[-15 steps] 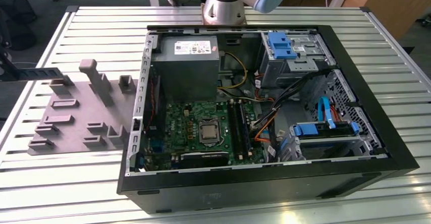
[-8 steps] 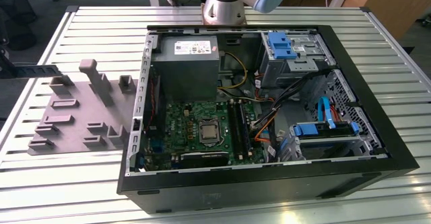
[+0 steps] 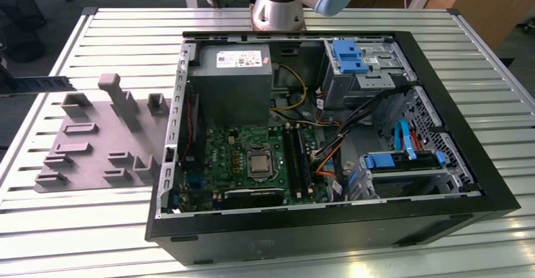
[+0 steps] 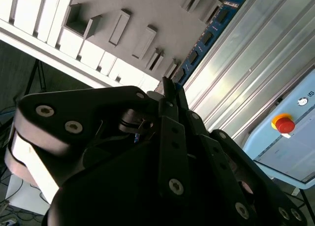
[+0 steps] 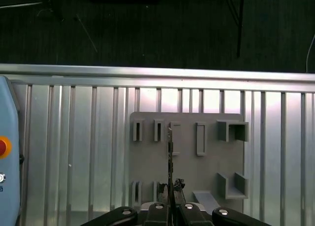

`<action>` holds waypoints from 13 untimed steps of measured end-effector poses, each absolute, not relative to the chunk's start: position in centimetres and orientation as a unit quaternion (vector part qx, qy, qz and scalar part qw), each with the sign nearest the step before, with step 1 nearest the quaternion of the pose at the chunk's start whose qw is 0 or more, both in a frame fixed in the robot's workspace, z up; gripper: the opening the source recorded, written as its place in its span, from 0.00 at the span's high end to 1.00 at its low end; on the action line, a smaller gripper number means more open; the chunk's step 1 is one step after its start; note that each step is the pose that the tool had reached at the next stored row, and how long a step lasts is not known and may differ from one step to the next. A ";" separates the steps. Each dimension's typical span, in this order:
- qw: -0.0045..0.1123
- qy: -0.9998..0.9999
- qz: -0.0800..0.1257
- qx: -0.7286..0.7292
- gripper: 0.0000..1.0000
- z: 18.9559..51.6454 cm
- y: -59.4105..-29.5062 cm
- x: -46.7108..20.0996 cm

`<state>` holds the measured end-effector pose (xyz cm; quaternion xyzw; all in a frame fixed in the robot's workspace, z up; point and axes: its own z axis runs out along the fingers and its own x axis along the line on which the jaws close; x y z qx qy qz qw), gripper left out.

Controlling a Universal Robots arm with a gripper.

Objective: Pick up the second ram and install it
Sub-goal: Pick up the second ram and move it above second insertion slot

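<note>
Exterior view: an open computer case (image 3: 334,231) lies on a slatted metal table (image 3: 125,27) with its green motherboard (image 3: 225,159) facing up. A grey holder plate (image 3: 92,146) sits on the table just beside the case, on the exterior view's left. The base of the robot arm (image 3: 280,9) stands at the table's far edge.

Second wrist view: the black gripper (image 4: 171,88) is closed on one end of a blue memory stick (image 4: 209,36), with its fingers pinching the flat sides. This view shows the stick's row of dark chips. The stick reaches out past the plate's edge over bare table slats. A red button (image 4: 284,123) sits on a pale blue box nearby.

First wrist view: the stick is seen edge-on as a thin dark line. The gripper holds it over the plate, high above the plate's small raised holders.
</note>
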<state>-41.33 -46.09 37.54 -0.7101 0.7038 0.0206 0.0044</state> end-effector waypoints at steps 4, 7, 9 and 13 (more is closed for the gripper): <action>0.004 0.704 0.021 -0.710 0.86 37.9 -46.1 -41.3; 0.004 0.704 0.021 -0.710 0.86 38.0 -46.1 -41.3; 0.004 0.704 0.021 -0.710 0.86 38.0 -46.1 -41.3; 0.004 0.704 0.021 -0.710 0.86 38.0 -46.1 -41.3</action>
